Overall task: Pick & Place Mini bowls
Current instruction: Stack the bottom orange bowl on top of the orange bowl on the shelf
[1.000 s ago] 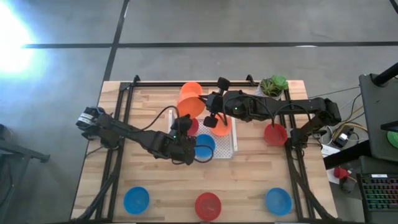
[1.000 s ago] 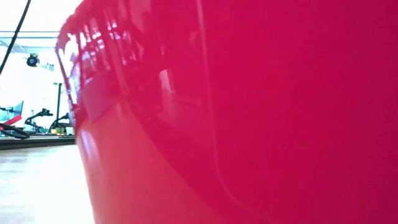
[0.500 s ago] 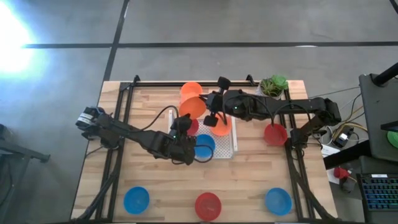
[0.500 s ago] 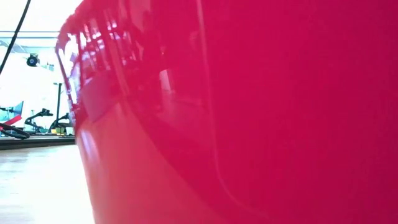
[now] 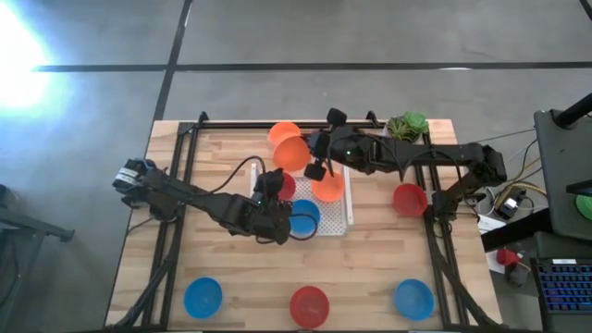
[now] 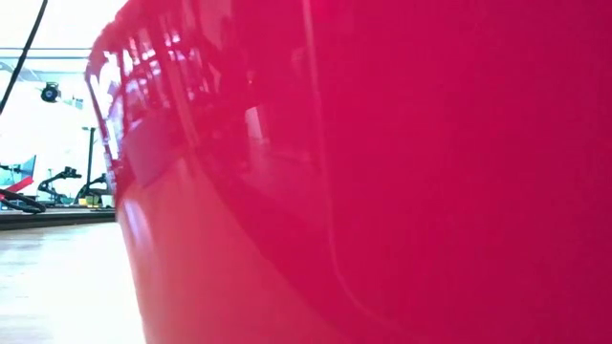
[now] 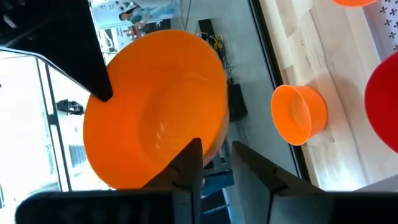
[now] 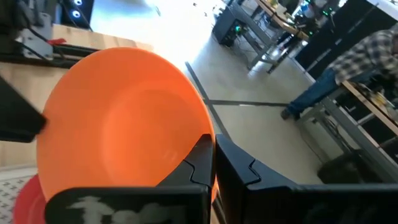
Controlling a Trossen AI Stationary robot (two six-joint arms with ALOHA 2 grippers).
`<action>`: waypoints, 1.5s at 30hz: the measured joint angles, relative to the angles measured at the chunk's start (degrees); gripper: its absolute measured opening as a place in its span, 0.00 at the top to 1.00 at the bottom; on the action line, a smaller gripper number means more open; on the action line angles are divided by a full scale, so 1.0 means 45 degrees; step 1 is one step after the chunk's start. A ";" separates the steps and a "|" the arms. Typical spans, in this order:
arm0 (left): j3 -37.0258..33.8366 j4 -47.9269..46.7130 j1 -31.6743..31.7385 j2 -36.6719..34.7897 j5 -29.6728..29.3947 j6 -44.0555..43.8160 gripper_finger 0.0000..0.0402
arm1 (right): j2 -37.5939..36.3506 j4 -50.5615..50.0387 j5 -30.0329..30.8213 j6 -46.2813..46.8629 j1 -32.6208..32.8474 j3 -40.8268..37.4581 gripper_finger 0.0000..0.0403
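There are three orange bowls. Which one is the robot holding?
Find the white tray in the middle of the wooden table. Over its far edge, the held orange bowl hangs tipped sideways, its rim pinched by the right gripper; the other orange bowls sit flat.

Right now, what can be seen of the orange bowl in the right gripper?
The orange bowl is small, round and shallow, plain glossy orange, seemingly plastic, with a smooth hollow and a thin rim. The right gripper is shut on its rim, and nothing else visibly touches it. It is tipped on edge rather than level, over the back of the table, near the tray's far corner.
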 joint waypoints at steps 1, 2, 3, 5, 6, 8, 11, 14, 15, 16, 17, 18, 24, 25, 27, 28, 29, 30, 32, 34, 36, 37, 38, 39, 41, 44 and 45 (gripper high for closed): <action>-0.0002 0.0005 0.0000 0.0000 0.0003 -0.0012 0.81 | 0.0000 0.0005 0.0019 0.0011 -0.0078 0.0000 0.98; 0.0000 0.0005 -0.0005 0.0000 0.0011 -0.0050 0.81 | 0.0000 0.0005 0.0018 0.0043 -0.0157 0.0000 0.98; 0.0000 0.0014 -0.0010 0.0000 0.0008 -0.0124 0.81 | 0.0000 0.0005 0.0019 0.0054 -0.0243 0.0000 0.98; 0.0000 0.0024 -0.0010 0.0000 0.0012 -0.0280 0.81 | -0.0005 -0.0049 0.0017 0.0079 -0.0420 0.0000 0.98; -0.0001 0.0024 -0.0010 0.0000 0.0011 -0.0378 0.81 | -0.0005 -0.0116 0.0019 0.0110 -0.0505 0.0000 0.98; 0.0000 0.0029 -0.0015 0.0000 0.0016 -0.0540 0.81 | -0.0005 -0.0334 0.0022 0.0299 -0.0687 0.0000 0.98; -0.0003 0.0029 -0.0019 0.0000 0.0021 -0.0767 0.81 | -0.0005 -0.0672 0.0019 0.0530 -0.0959 0.0000 0.98; -0.0005 0.0031 -0.0019 0.0000 0.0032 -0.1037 0.81 | -0.0013 -0.0869 0.0017 0.0743 -0.1230 0.0000 0.98; -0.0001 0.0034 -0.0019 0.0000 0.0035 -0.1131 0.81 | -0.0017 -0.0935 0.0019 0.0767 -0.1318 0.0000 0.98; 0.0000 0.0034 -0.0019 0.0000 0.0035 -0.1232 0.81 | -0.0019 -0.0958 0.0019 0.0771 -0.1395 0.0000 0.98; 0.0000 0.0032 -0.0020 0.0000 0.0035 -0.1332 0.81 | -0.0019 -0.1001 0.0019 0.0772 -0.1472 0.0000 0.98; 0.0000 0.0029 -0.0024 0.0000 0.0035 -0.1459 0.81 | -0.0019 -0.1025 0.0019 0.0778 -0.1541 0.0000 0.98; -0.0002 0.0029 -0.0024 0.0000 0.0038 -0.2907 0.81 | -0.0093 -0.1884 0.0002 0.1237 -0.2056 0.0000 0.98; -0.0002 0.0029 -0.0024 -0.0022 0.0043 -0.3324 0.81 | -0.0123 -0.2186 -0.0010 0.1402 -0.2143 0.0000 0.98; -0.0002 0.0022 -0.0024 -0.0077 0.0050 -0.4127 0.81 | -0.0170 -0.2972 -0.0064 0.1697 -0.2302 0.0043 0.98; -0.0003 -0.0011 -0.0024 -0.0160 0.0051 -0.4480 0.81 | -0.0170 -0.3342 -0.0127 0.1834 -0.2373 0.0117 0.98; -0.0001 -0.0056 -0.0024 -0.0234 0.0059 -0.4846 0.81 | -0.0170 -0.3755 -0.0267 0.1963 -0.2439 0.0206 0.98; -0.0005 -0.0059 -0.0024 -0.0317 0.0050 -0.5211 0.81 | -0.0170 -0.4186 -0.0562 0.2057 -0.2515 0.0277 0.98; -0.0005 -0.0176 -0.0024 -0.0524 0.0045 -0.6004 0.81 | -0.0170 -0.4940 -0.1637 0.2162 -0.2662 0.0439 0.98; -0.0005 -0.0245 -0.0024 -0.0776 0.0056 -0.6810 0.81 | -0.0170 -0.5420 -0.3028 0.2243 -0.2783 0.0487 0.98; -0.0005 -0.0363 -0.0024 -0.1070 0.0089 -0.7571 0.81 | -0.0162 -0.5819 -0.4214 0.2346 -0.2873 0.0495 0.98; -0.0005 -0.0443 -0.0024 -0.1233 0.0086 -0.7915 0.81 | -0.0135 -0.5984 -0.4584 0.2350 -0.2883 0.0495 0.98; -0.0005 -0.0572 -0.0024 -0.1416 0.0090 -0.8266 0.81 | -0.0097 -0.6143 -0.4749 0.2353 -0.2882 0.0494 0.98; -0.0005 -0.0652 -0.0024 -0.1585 0.0109 -0.8579 0.81 | -0.0060 -0.6306 -0.4770 0.2400 -0.2878 0.0459 0.98; -0.0005 -0.0801 -0.0024 -0.1970 0.0207 -0.9181 0.81 | 0.0092 -0.6726 -0.4818 0.2613 -0.2878 0.0394 0.98; -0.0005 -0.0884 -0.0024 -0.2587 0.0536 -0.9709 0.81 | 0.0341 -0.6935 -0.4995 0.3064 -0.2871 0.0359 0.98; -0.0005 -0.0883 -0.0024 -0.2802 0.0695 -0.9728 0.81 | 0.0391 -0.6988 -0.5221 0.3099 -0.2863 0.0359 0.98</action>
